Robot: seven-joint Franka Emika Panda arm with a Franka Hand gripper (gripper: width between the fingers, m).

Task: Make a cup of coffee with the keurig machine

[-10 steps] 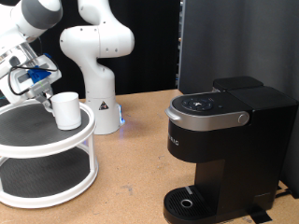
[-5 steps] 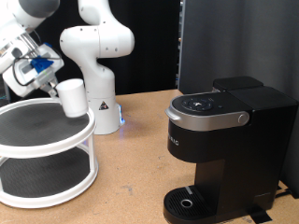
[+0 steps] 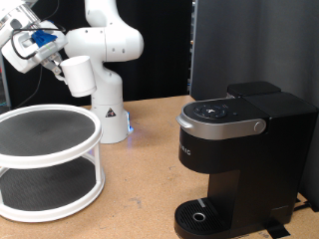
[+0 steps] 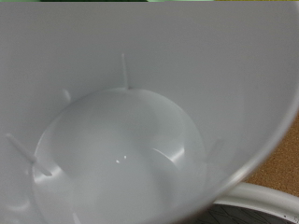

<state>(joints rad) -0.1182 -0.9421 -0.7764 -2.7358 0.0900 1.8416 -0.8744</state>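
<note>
Exterior view: the gripper (image 3: 50, 60) now sits high at the exterior view's top left, pinching the white mug (image 3: 78, 75) by its handle on the side towards the arm. A second ago the mug stood on the upper tier of the round two-tier white shelf (image 3: 50, 149); half a second ago it was just clearing that tier; it is now well above it, tilted, with nothing beneath it. The shelf's dark top surface has nothing on it. Judgement: the pick-up is complete and the carry has begun.

The keurig machine (image 3: 239, 149) stands at the exterior view's right, lid down, its round drip tray (image 3: 204, 214) bare. Mug and machine are well apart. The arm's own white base (image 3: 105, 70) stands behind the shelf.

Wrist view: the mug interior (image 4: 121, 159) fills nearly the whole picture, empty and clean, its wall close against the camera. The fingers themselves are not visible here. A strip of brown table (image 4: 280, 159) and a white shelf edge (image 4: 257, 201) show at one corner.
</note>
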